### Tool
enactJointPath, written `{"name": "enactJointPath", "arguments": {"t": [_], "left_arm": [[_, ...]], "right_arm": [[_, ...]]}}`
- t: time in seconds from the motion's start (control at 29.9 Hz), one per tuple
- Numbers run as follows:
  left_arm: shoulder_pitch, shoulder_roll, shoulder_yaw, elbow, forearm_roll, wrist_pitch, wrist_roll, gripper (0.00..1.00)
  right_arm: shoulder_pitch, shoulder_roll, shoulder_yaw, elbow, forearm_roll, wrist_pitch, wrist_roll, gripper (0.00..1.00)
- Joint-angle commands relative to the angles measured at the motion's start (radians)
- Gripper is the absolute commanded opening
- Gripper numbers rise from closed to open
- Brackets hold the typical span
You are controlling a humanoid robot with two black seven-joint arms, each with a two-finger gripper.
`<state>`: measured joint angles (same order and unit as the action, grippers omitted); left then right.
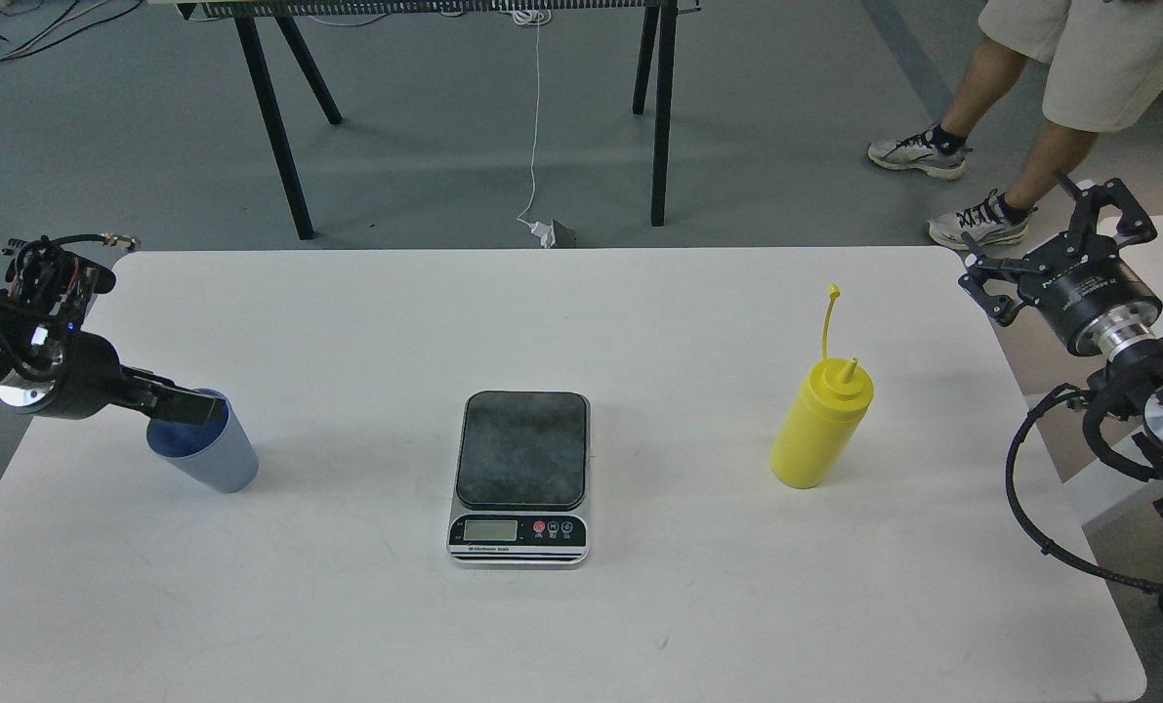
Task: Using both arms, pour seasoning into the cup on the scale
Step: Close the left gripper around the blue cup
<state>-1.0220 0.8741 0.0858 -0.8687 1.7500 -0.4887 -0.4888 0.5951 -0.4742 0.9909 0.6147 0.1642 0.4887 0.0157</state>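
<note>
Here's the left end effector [186, 408] right at the rim of the small light-blue tapered plastic cup [208, 451], which sits near the left edge of the white desk [581, 625], standing upright. The fingers look to reach over the rim, one likely inside, but the dark tips blur together, so I cannot tell whether they have closed on the wall. In the middle waits the flat digital kitchen scale [520, 476], dark grey platform bare, surely the cup's destination. Well apart to the right stands the yellow plastic squeeze bottle [821, 422] of seasoning, upright, nozzle uncapped, its cap strap sticking up, handy for the other arm. The right end effector [1058, 227] hovers off the desk's right edge, fingers spread wide, gripping nothing. The scale's display is too small to read, and a bystander's legs [1020, 127] are cut off at the top.
</note>
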Motion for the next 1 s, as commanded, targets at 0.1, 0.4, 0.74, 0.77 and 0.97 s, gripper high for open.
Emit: {"name": "enactJointPath", "arguments": {"t": [0.1, 0.4, 0.74, 0.77, 0.97], "left_arm": [[0.006, -0.024, 0.000, 0.005, -0.003, 0.000, 0.000, 0.99], [0.008, -0.052, 0.000, 0.071, -0.001, 0.000, 0.000, 0.98], [0.010, -0.044, 0.002, 0.073, -0.004, 0.000, 0.000, 0.98], [0.010, -0.043, 0.002, 0.073, -0.004, 0.000, 0.000, 0.98], [0.011, -0.038, 0.006, 0.073, 0.000, 0.000, 0.000, 0.98]], "right_arm": [[-0.006, 0.000, 0.000, 0.002, 0.002, 0.000, 0.001, 0.99], [-0.015, -0.001, 0.003, 0.005, 0.002, 0.000, 0.004, 0.99], [-0.029, -0.001, 0.005, 0.005, 0.002, 0.000, 0.004, 0.99], [-0.029, -0.001, 0.005, 0.005, 0.002, 0.000, 0.004, 0.99], [-0.029, -0.001, 0.006, 0.005, 0.003, 0.000, 0.006, 0.99]]}}
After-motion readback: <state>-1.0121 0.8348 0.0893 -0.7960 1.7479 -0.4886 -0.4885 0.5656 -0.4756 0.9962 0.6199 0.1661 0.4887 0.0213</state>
